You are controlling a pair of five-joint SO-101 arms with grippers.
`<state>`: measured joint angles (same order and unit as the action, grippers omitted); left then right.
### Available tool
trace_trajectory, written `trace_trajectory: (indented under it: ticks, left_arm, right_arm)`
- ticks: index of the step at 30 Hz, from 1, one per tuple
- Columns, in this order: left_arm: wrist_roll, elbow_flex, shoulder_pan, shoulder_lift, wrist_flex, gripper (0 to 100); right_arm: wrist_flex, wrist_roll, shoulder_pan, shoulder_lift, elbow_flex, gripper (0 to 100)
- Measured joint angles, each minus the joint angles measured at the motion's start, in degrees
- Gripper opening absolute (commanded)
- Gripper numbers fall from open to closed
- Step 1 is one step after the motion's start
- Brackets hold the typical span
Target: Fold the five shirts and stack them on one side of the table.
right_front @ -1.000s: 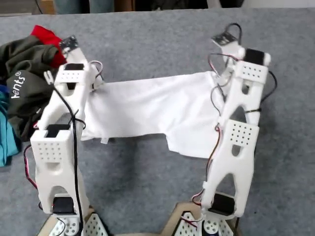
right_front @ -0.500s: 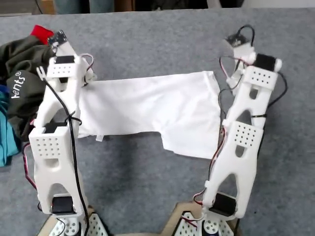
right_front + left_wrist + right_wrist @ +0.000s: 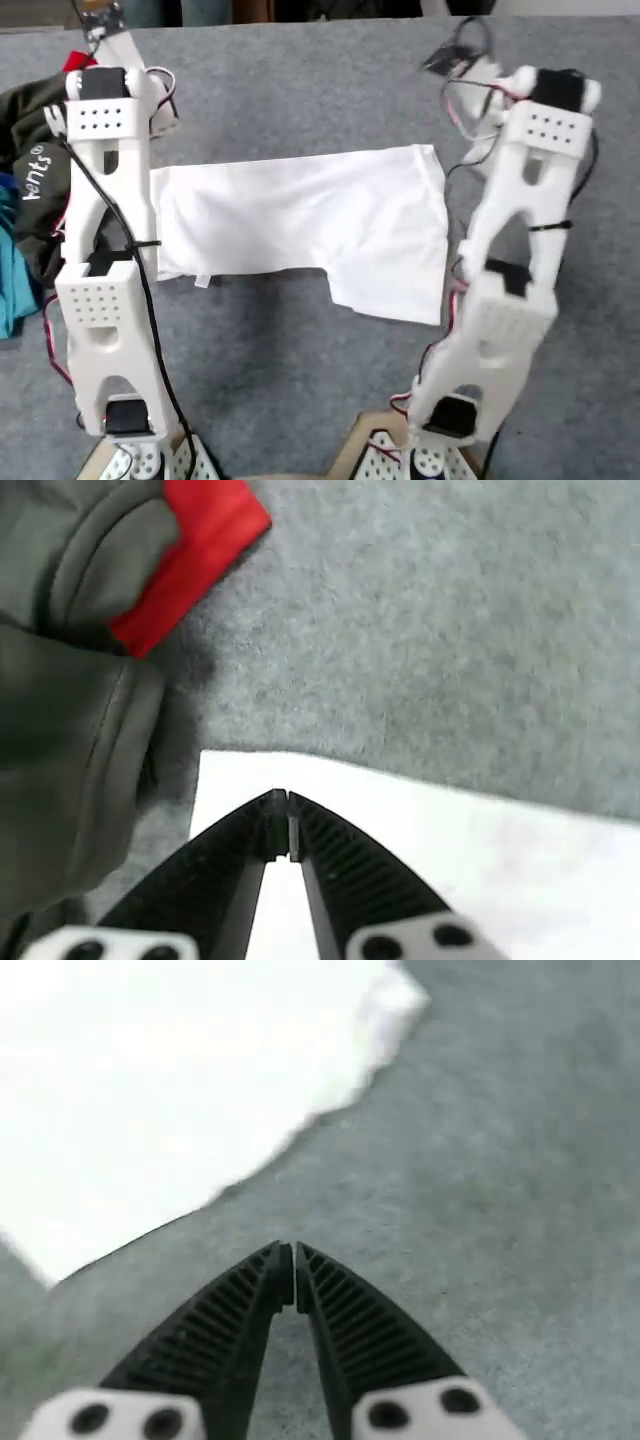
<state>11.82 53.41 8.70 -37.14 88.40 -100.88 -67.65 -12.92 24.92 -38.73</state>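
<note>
A white shirt (image 3: 300, 225) lies flat and partly folded in the middle of the grey table. My left gripper (image 3: 281, 825) is shut with nothing in it and hovers over the shirt's white corner (image 3: 420, 820), close to the pile of dark clothes. Its arm (image 3: 100, 160) stands at the shirt's left end. My right gripper (image 3: 288, 1260) is shut too and empty. It hangs over bare grey cloth just off the white shirt's edge (image 3: 200, 1080). The right arm (image 3: 530, 180) rises past the shirt's right end.
A heap of unfolded shirts sits at the table's left edge: a dark green one (image 3: 35, 170), a red one (image 3: 78, 62) and a teal one (image 3: 10, 285). Grey tabletop (image 3: 300, 90) lies open behind the white shirt and in front of it.
Both arms have lifted and drawn away from the white shirt's far corners, toward the table's far side. The shirt has settled flat, shifted slightly left.
</note>
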Motion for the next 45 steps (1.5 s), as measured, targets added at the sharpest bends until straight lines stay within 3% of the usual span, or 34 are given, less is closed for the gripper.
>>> trace_trajectory:
  ticks: [5,10,16,19,25,32,36,45]
  left_arm:
    - [-4.0,1.6,-0.5,1.9,7.4,3]
    - [-5.0,2.6,0.1,8.1,11.2,3]
    - [-5.1,-2.9,1.3,13.5,11.9,3]
    - [-5.3,-8.6,1.9,16.0,11.3,3]
    - [-5.4,-23.7,4.5,25.8,1.9,3]
    - [-5.4,-54.3,4.7,40.5,-15.1,3]
    - [-5.4,-69.0,4.8,45.6,-22.4,3]
    - [-5.3,-80.5,4.8,47.3,-26.9,3]
  right_arm:
    - [5.8,-4.8,6.2,-18.0,27.4,2.5]
    - [18.5,-5.3,12.5,-33.2,54.8,12.1]
    - [26.5,-5.2,18.4,-39.9,76.0,12.4]
    - [30.8,-4.6,18.5,-40.1,80.6,12.4]
    - [33.9,-3.7,18.8,-40.1,84.7,12.4]
    - [37.7,-3.7,18.9,-40.3,87.7,12.6]
    - [38.6,-3.2,19.8,-40.3,88.7,18.9]
    - [41.7,-2.6,20.8,-37.7,89.2,19.8]
